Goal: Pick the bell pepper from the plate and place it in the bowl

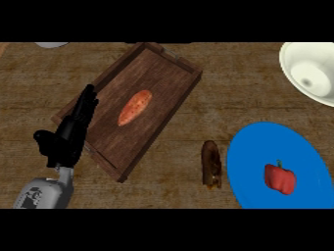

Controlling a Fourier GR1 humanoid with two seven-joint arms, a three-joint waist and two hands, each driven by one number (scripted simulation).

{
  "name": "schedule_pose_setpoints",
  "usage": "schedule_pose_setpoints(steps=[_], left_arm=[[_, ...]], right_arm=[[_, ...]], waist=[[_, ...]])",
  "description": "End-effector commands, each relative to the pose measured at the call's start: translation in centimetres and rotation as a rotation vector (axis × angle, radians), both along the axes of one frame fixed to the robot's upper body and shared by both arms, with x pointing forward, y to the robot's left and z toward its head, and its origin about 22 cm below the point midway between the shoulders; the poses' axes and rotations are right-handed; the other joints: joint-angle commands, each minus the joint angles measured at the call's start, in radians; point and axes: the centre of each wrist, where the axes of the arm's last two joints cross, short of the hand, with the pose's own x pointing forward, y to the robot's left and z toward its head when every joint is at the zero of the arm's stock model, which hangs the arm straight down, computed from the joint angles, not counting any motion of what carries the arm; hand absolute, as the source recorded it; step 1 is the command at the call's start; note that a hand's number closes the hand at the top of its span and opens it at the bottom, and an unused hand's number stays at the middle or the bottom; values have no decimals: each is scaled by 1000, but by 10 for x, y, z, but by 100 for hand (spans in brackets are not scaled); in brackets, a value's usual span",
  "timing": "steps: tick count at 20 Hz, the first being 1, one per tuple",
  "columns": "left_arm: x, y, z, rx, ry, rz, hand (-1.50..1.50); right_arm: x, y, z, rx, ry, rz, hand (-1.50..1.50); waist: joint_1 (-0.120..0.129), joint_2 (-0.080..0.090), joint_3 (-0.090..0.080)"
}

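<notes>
A red bell pepper (pixel 279 178) with a green stem lies on the blue plate (pixel 271 142) at the lower right of the head view. The cream bowl (pixel 321 73) stands at the upper right, cut by the view's edge, with nothing in it. My left hand (pixel 69 132) is at the left, far from the pepper, fingers straight and pointing up over the left edge of a wooden tray. My right hand does not show.
A dark wooden tray (pixel 162 73) lies tilted in the middle with an orange sweet potato (pixel 134 107) in it. A brown oblong item (pixel 211 164) lies just left of the plate. A pale object (pixel 51 44) peeks in at the top left.
</notes>
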Motion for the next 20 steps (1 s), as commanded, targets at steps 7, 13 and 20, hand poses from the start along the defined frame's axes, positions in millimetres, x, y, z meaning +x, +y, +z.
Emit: schedule_pose_setpoints(steps=[7,13,20], left_arm=[[-9,-14,-11,3,8,-15,0],[8,-13,15,2,6,-7,0],[-2,2,-7,3,-4,9,0]], right_arm=[[12,6,-27,26,201,157,-150],[16,9,-35,45,157,188,-150],[6,20,-48,141,34,163,-150]], waist=[[-4,-2,1],[-5,-2,1],[-5,-2,1]])
